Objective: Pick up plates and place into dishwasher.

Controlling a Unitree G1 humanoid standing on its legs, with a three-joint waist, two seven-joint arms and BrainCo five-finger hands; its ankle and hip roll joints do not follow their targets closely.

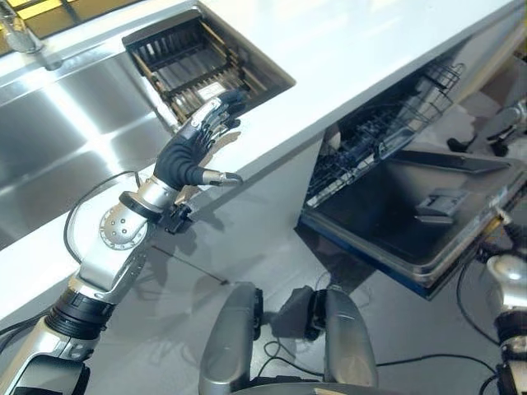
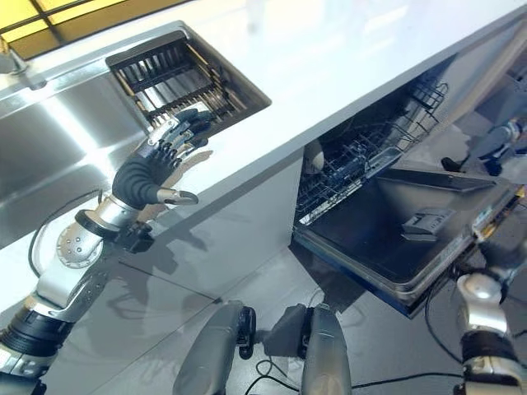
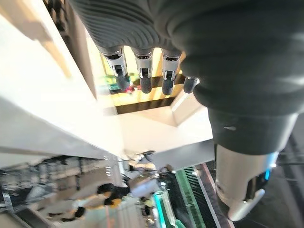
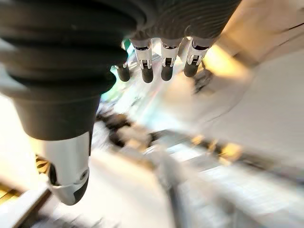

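no readable text — no labels, no numbers

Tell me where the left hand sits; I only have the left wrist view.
Observer: The left hand is over the front edge of the white counter, its fingers straight and pointing at the dark dish rack sunk beside the sink.
Operator: Holding anything?
Observer: No, it holds nothing.
Operator: Target open?
Observer: Yes, the dishwasher door lies folded down, and the wire rack shows under the counter.
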